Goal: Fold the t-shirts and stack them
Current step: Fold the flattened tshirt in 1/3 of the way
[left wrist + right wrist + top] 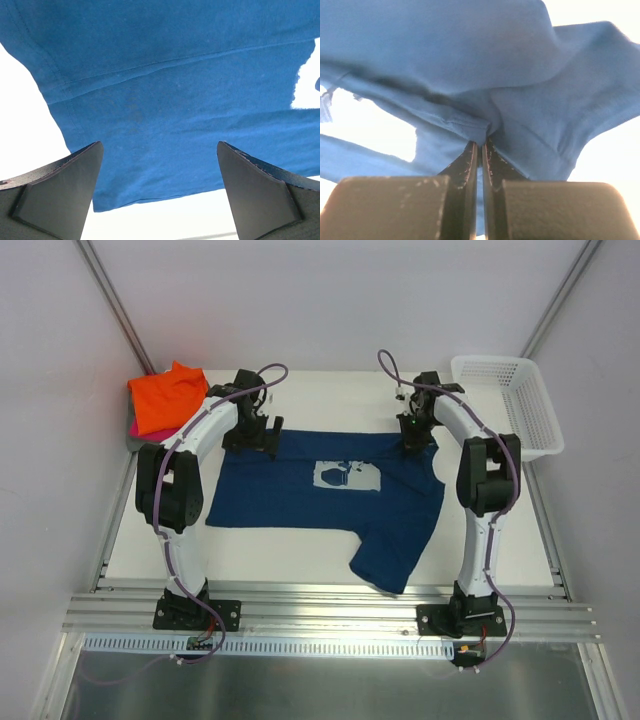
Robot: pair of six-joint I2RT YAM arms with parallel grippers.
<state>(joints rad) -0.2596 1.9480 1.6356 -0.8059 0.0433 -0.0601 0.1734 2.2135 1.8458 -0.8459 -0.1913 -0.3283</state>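
Navy t-shirt (320,495) spread flat on the white table (290,550), long axis running left to right, one loose part trailing toward the near edge. Right gripper (481,146) pressed together on a fold at the far right edge; left gripper (160,150) spread wide over the far left edge. Best to pinch there too, then lift both evenly.

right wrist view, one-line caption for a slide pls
Right gripper shut on a bunched fold of the navy blue t-shirt, seen from the wrist.
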